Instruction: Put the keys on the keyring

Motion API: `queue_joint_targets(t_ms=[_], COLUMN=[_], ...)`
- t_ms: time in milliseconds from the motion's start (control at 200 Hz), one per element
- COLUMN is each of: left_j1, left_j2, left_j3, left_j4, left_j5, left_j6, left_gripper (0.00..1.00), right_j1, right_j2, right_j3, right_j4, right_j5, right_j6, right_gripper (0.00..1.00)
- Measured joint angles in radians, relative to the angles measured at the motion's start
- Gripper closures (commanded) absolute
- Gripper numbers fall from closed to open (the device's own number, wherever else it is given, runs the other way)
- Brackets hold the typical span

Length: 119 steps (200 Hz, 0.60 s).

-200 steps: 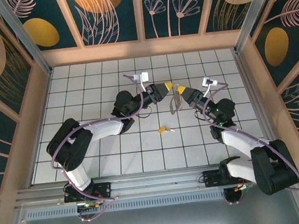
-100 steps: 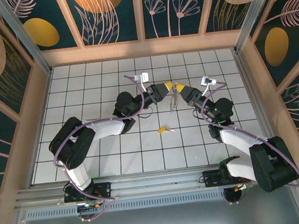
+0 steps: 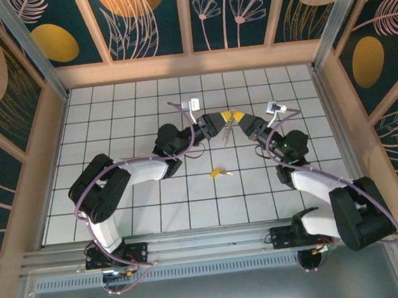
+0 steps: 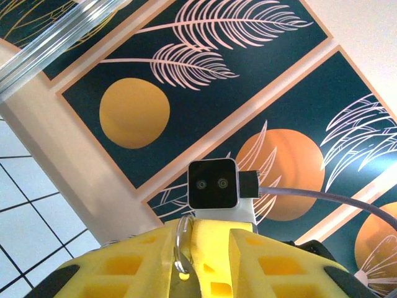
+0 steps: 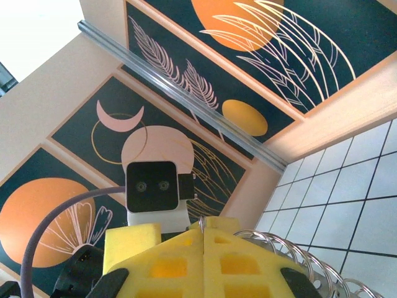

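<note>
Nearest to the arm bases, a key with a yellow head (image 3: 217, 172) lies alone on the tiled surface (image 3: 111, 115). Farther in, the two pincers meet tip to tip above the tiles. The right pincer (image 3: 240, 119) is clenched, and it grasps the keyring (image 3: 230, 123), which hangs in the air between both tips. The left pincer (image 3: 220, 120) has its yellow fingers (image 4: 124, 264) close around the ring's wire; I cannot tell if they already clamp it.

A robot test cell — white-tiled table (image 3: 113, 213) boxed in by painted panels (image 3: 242, 11), two bolted arms (image 3: 141, 172).
</note>
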Motion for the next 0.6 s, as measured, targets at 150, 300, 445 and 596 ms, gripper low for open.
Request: queue_joint_targets(t_ms=[150, 300, 445, 596], left_j1=[-0.001, -0.001, 0.000, -0.001], left_j2=[0.007, 0.011, 0.012, 0.012], left_j3=[0.000, 0.000, 0.000, 0.000], left_j4=[0.003, 0.005, 0.008, 0.007], left_j5=[0.000, 0.001, 0.000, 0.002], left_j6=[-0.002, -0.005, -0.009, -0.004], left_gripper=[0.74, 0.82, 0.96, 1.00], right_j1=[0.002, 0.005, 0.008, 0.005], right_j2=[0.007, 0.011, 0.018, 0.018], right_j3=[0.003, 0.005, 0.011, 0.014], right_j4=[0.004, 0.012, 0.014, 0.011], right_j5=[0.000, 0.000, -0.001, -0.005], right_j6=[0.000, 0.000, 0.000, -0.002], right_gripper=[1.00, 1.00, 1.00, 0.75])
